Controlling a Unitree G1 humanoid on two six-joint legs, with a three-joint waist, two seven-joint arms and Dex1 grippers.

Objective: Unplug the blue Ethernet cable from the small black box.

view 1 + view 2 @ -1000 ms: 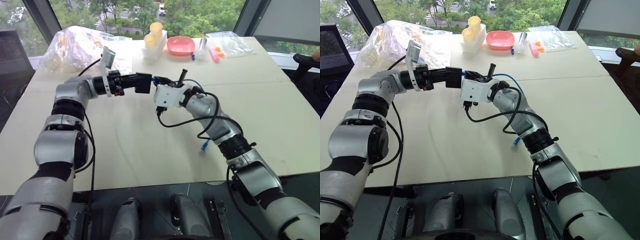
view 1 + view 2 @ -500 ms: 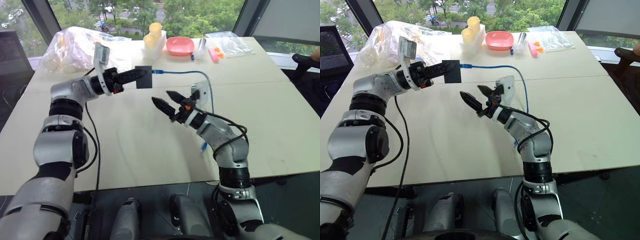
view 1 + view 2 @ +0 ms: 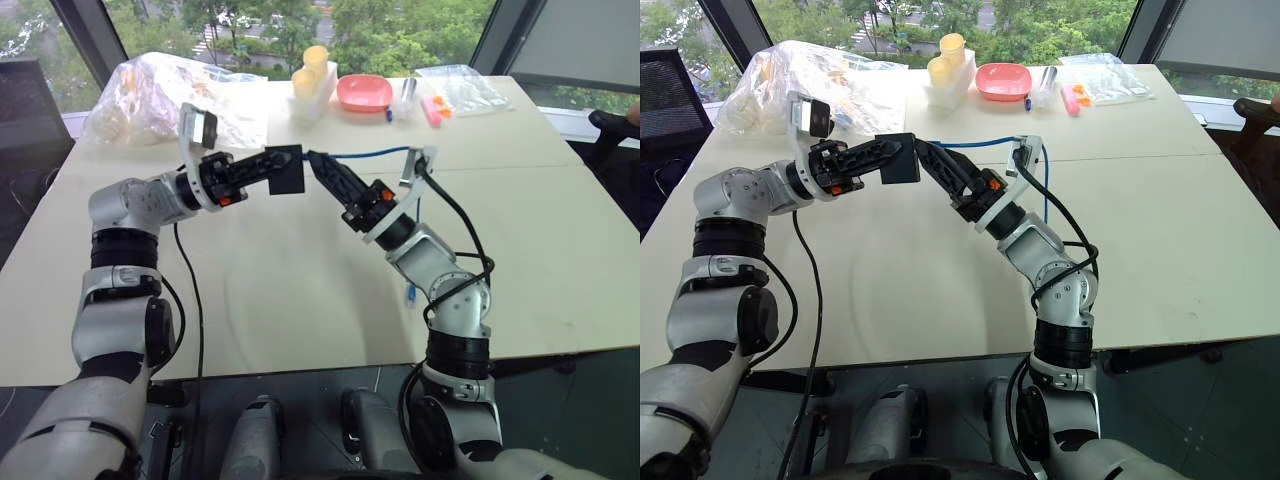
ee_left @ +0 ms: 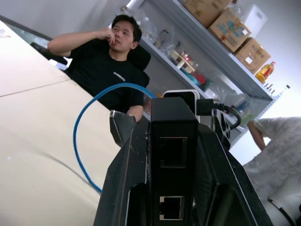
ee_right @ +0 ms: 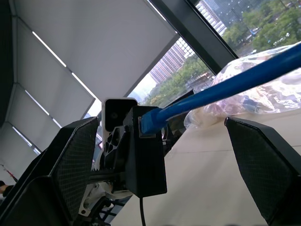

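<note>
Left eye view takes in the big cream table (image 3: 260,290) first, with both arms raised over its middle. Above it the left gripper (image 3: 262,168) is clamped tight on the small black box (image 3: 285,169), holding it clear of the tabletop with its ported edge turned toward the other arm. The right gripper (image 5: 160,155) stands just beside that edge with its jaws spread wide, one finger to each side of the box and plug, gripping nothing. From the box the blue Ethernet cable (image 3: 365,153) runs away toward the right arm, arches over it and drops to the table, its plug (image 5: 149,121) seated in the port. The cord's long axis passes between the open fingers, so I'd judge the right arm nearer and placed to pinch the plug and pull straight back.
</note>
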